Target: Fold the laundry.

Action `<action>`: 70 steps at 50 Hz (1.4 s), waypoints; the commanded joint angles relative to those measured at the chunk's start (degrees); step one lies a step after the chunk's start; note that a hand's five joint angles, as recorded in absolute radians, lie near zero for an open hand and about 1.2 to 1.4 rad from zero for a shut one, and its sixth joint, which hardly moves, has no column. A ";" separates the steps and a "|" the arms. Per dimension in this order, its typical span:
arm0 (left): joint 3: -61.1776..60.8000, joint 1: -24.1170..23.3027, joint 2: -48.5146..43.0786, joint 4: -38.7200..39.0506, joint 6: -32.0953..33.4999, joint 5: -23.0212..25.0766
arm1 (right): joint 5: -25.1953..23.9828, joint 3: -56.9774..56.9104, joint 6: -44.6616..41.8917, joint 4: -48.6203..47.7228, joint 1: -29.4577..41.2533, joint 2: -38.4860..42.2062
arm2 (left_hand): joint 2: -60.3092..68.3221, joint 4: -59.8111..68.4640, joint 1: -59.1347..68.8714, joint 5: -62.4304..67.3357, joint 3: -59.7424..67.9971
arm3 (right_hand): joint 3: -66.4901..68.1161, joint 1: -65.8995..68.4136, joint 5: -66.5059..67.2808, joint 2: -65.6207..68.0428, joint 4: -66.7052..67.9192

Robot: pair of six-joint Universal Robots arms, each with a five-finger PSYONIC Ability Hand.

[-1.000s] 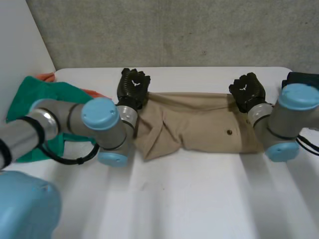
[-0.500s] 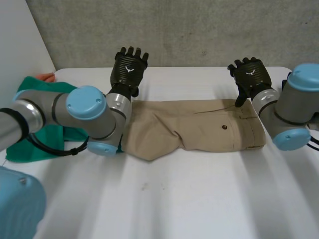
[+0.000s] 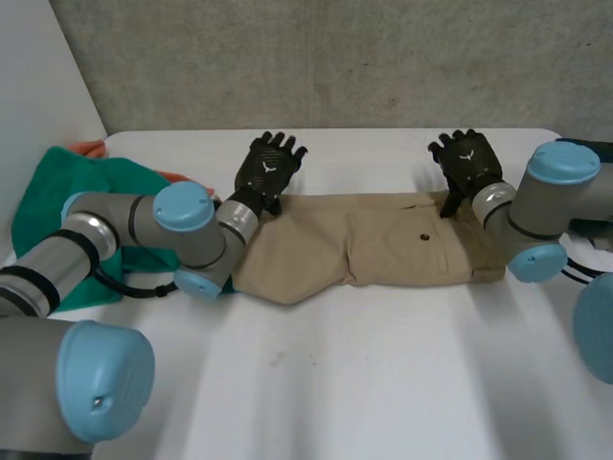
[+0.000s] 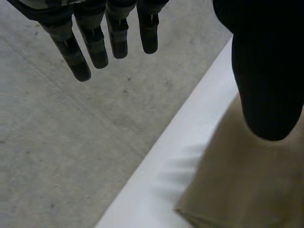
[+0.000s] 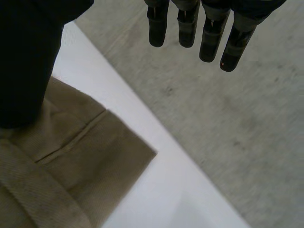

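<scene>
Folded khaki trousers [image 3: 374,244] lie lengthwise across the white table [image 3: 383,383], towards its far edge. A green cloth [image 3: 67,192] is heaped at the table's left edge. The left hand [image 3: 268,171] is at the trousers' far left end, fingers straight, holding nothing. The right hand [image 3: 466,163] is at their far right corner, fingers likewise extended and empty.
</scene>
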 commanded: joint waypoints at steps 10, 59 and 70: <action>-2.03 1.33 3.21 11.28 1.12 -5.50 | 1.83 1.45 -0.78 -16.96 1.83 -0.08 | 6.28 6.49 6.45 5.97 6.60 | -2.20 -1.32 -3.08 -2.58 -3.38; -56.27 -1.04 46.63 -4.28 -20.85 -9.28 | -3.00 40.30 2.03 5.36 -9.33 -24.52 | -3.31 -3.09 -3.14 -3.62 -2.98 | 67.80 68.68 66.92 67.42 66.62; -58.90 -0.69 51.46 -4.89 -20.94 -9.37 | -4.49 50.76 -4.11 5.19 -20.66 -36.56 | -3.48 -3.26 -3.31 -3.79 -3.15 | 67.80 68.68 66.92 67.42 66.62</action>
